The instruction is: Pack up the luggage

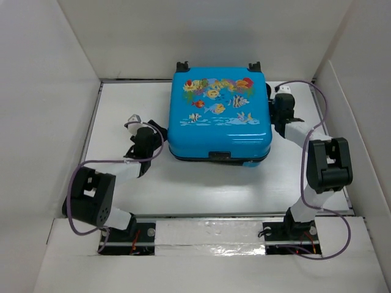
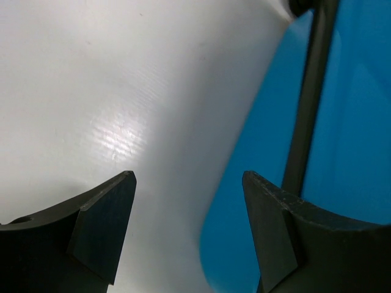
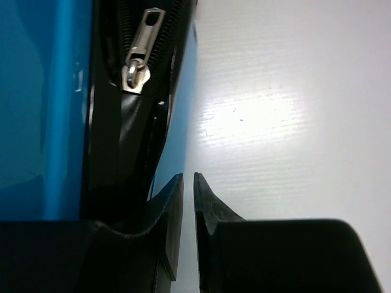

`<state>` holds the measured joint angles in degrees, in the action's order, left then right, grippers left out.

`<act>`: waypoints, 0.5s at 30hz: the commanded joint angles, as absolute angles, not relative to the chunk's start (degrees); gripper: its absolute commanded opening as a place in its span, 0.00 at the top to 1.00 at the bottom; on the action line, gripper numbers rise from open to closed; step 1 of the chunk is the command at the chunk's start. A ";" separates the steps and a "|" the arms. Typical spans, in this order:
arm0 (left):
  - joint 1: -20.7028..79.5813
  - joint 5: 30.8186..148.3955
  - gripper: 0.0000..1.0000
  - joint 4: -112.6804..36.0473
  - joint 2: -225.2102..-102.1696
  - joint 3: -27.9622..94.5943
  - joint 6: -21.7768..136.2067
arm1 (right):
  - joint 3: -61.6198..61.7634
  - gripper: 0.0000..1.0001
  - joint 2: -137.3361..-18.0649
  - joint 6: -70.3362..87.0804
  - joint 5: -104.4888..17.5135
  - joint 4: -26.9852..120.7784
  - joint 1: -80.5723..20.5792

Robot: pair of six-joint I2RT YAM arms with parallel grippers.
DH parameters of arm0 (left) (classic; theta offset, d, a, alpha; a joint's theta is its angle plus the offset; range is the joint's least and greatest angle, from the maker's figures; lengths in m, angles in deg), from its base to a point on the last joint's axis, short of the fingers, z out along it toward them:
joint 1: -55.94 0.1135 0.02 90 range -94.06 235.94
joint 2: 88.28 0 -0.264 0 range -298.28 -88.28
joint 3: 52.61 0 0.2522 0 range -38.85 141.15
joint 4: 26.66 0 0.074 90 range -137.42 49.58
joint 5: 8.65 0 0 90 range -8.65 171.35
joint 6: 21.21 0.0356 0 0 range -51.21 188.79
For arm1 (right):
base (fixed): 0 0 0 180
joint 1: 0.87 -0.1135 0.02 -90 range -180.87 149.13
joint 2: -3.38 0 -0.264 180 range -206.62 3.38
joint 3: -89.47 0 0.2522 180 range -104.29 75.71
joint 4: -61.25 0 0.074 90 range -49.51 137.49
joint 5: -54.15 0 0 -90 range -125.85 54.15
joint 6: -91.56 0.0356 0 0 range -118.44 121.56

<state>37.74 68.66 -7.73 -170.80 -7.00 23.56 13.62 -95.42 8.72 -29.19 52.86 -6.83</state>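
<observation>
Suitcase (image 1: pixel 219 116) lies flat, lid on top, mid-back of the counter (image 1: pixel 201 189), an arm at each side.

Left jaws: wide open, empty, low over the counter just beside the case's left wall.

Right jaws: nearly shut, only a slit between them, nothing held. Tips at the right-side seam, contact unclear.

Zipper pull (image 3: pixel 139 52) sits ahead of them on the black trim. The seam looks parted on its far side.

Judgement: the step is zipping shut. Open the right jaws slightly, pinch the metal tab squarely, and drag along the seam, not outward. Left jaws brace the opposite wall so the case does not slide.
</observation>
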 commanded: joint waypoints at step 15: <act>12.08 64.22 0.30 -5.70 -155.61 -1.95 25.64 | -0.51 0.44 -94.72 4.10 -56.50 41.42 -11.78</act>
<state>17.02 53.18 -22.81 -156.73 -9.47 28.81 -0.37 -101.28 -3.83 -35.77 45.38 -3.81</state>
